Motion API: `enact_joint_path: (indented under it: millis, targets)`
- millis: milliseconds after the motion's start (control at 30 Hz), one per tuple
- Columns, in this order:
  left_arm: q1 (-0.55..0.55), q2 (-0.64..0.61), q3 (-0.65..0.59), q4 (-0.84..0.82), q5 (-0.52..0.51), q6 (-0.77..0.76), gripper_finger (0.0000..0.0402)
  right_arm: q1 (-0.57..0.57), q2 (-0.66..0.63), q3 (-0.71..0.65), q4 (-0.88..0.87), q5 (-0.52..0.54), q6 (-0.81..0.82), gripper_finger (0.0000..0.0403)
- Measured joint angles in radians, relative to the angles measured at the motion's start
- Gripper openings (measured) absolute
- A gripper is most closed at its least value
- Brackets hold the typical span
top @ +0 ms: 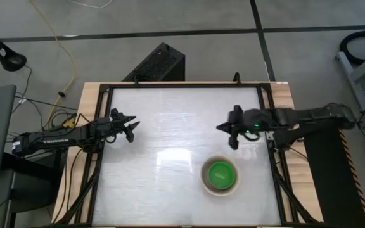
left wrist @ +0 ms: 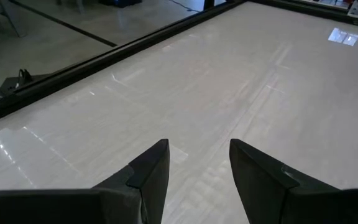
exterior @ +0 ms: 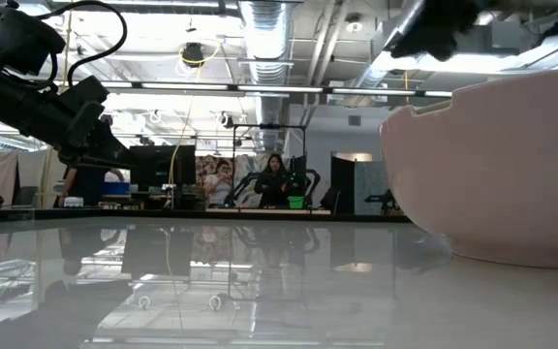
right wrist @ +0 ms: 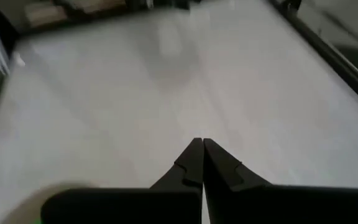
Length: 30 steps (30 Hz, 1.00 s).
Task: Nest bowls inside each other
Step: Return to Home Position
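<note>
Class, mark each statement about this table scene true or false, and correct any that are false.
1. The green bowl lies nested inside the cream-white bowl. True.
2. The right hand grips the green bowl. False: it is shut on nothing, apart from the bowls.
3. The left hand is open over the bare table. True.
4. Four bowls stand separately across the table. False: only one nested pile shows, on the right arm's side.

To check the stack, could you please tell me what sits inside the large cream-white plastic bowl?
A small bright-green round plastic bowl sits inside the cream-white bowl; whatever lies beneath the green one is covered.
</note>
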Motion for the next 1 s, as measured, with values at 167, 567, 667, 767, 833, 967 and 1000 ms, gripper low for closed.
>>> enact_joint_path:
  millis: [167,567,667,767,833,967,1000]
  targets:
    - [0.0,0.0,0.0,0.0,0.0,0.0,0.0158,0.0,-0.239,-0.353,0.345,0.0,0.005,0.0007]
    - [0.0,0.0,0.0,0.0,0.0,0.0,0.0158,0.0,-0.454,-0.76,0.751,0.0,-0.049,0.0007]
    - [0.0,0.0,0.0,0.0,0.0,0.0,0.0158,-0.002,-0.472,-0.815,0.802,-0.002,-0.05,0.0007]
    - [0.0,0.0,0.0,0.0,0.0,0.0,0.0158,-0.002,-0.484,-0.852,0.819,-0.003,-0.048,0.0007]
    - [0.0,0.0,0.0,0.0,0.0,0.0,0.0158,-0.002,-0.488,-0.87,0.84,-0.003,-0.05,0.0007]
    - [0.0,0.0,0.0,0.0,0.0,0.0,0.0158,-0.004,-0.489,-0.908,0.886,-0.003,-0.102,0.0007]
    - [0.0,0.0,0.0,0.0,0.0,0.0,0.0158,-0.008,-0.488,-0.91,0.889,-0.004,-0.114,0.0007]
